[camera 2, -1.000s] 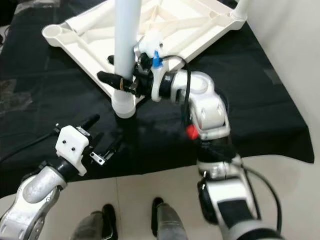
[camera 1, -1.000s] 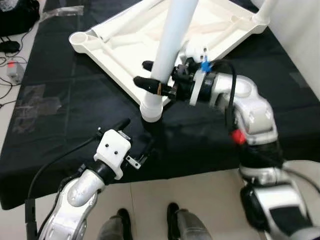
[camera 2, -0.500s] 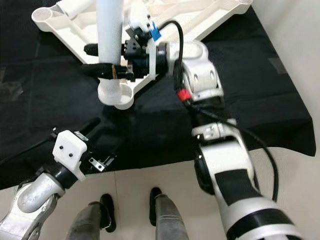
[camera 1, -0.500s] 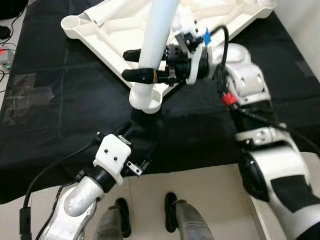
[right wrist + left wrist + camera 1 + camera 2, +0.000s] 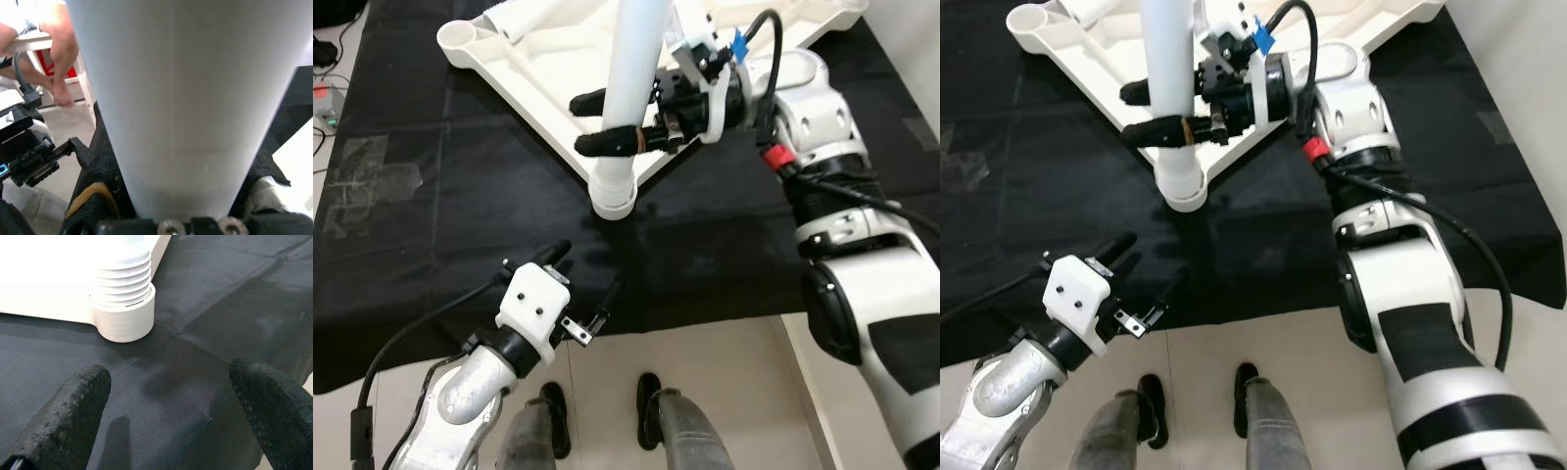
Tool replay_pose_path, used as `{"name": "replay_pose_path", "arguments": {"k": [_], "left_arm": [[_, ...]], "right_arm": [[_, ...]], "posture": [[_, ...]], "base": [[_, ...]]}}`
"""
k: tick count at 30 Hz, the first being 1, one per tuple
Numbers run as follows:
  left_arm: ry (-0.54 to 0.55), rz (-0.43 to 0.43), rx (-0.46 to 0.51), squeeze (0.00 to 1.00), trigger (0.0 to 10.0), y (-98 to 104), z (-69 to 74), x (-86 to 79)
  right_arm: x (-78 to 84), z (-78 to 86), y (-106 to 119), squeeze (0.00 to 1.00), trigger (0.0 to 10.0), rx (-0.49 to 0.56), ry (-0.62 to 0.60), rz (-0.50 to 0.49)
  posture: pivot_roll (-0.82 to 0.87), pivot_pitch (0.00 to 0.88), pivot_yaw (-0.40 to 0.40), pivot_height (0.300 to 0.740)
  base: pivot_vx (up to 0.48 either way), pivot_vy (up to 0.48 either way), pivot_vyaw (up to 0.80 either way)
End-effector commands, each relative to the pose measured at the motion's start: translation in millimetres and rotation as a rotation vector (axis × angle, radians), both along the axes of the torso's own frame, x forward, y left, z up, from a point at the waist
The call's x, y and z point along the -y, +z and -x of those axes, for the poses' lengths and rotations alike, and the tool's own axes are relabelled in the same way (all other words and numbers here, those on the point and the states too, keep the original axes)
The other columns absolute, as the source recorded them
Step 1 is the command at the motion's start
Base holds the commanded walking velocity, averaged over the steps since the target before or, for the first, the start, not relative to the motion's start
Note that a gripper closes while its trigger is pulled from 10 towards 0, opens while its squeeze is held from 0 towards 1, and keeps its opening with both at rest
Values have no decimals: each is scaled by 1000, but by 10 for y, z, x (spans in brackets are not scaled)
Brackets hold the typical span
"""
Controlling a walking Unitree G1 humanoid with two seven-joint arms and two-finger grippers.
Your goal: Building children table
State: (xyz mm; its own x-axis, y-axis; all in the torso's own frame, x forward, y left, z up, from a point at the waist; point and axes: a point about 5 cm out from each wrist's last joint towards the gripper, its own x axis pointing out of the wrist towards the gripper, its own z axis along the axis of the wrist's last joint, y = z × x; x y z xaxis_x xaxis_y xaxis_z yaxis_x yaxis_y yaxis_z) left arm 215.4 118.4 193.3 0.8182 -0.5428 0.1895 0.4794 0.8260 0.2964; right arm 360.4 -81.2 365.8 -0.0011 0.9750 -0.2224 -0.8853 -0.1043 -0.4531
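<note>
Nearest the camera, the left end effector (image 5: 579, 291) hovered with its two black fingers spread wide and holding nothing, over the black cloth-covered surface (image 5: 431, 255), just short of the white round plastic corner socket (image 5: 612, 199) that serves here as the landmark. In the left wrist view that socket (image 5: 123, 318) showed ribbed screw threads (image 5: 122, 280) above its collar, so the leg did not look fully wound in.

Rising out of the socket stood the long white plastic table leg (image 5: 634, 88). The right end effector (image 5: 607, 122) was clamped on it a little above the socket, one finger on each side. Compared with half a second earlier, the leg stood more upright and the lower finger pointed further forward around it. I judge that as a turn of the leg in its thread, a step toward seating it.

Beyond the socket lay the upturned white plastic tabletop (image 5: 548, 59), underside ribs showing, with an empty round socket (image 5: 460, 39) at its far left corner awaiting a leg.
</note>
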Motion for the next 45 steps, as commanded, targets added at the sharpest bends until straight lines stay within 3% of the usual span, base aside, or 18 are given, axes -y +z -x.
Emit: {"name": "replay_pose_path", "arguments": {"k": [1, 10, 18, 45], "left_arm": [[-10, -2, -27, 0, 10000, -43, 35, 15], [-10, -4, -25, 0, 10000, -43, 30, 18], [-6, -4, -19, 0, 10000, -32, 12, 23], [-6, -5, -13, 0, 10000, -29, -2, 25]], "right_arm": [[29, -32, -113, 0, 10000, -17, -11, 94], [16, -45, -115, 0, 10000, -10, -12, 116], [-118, -89, -337, 0, 10000, -59, -13, 192], [-153, -134, -451, 0, 10000, -100, -62, 195]], "posture": [[41, 398, -58, 740], [39, 393, -60, 740], [33, 396, -67, 740], [23, 397, -66, 740]], "base": [[0, 0, 0], [0, 0, 0], [0, 0, 0], [0, 0, 0]]}}
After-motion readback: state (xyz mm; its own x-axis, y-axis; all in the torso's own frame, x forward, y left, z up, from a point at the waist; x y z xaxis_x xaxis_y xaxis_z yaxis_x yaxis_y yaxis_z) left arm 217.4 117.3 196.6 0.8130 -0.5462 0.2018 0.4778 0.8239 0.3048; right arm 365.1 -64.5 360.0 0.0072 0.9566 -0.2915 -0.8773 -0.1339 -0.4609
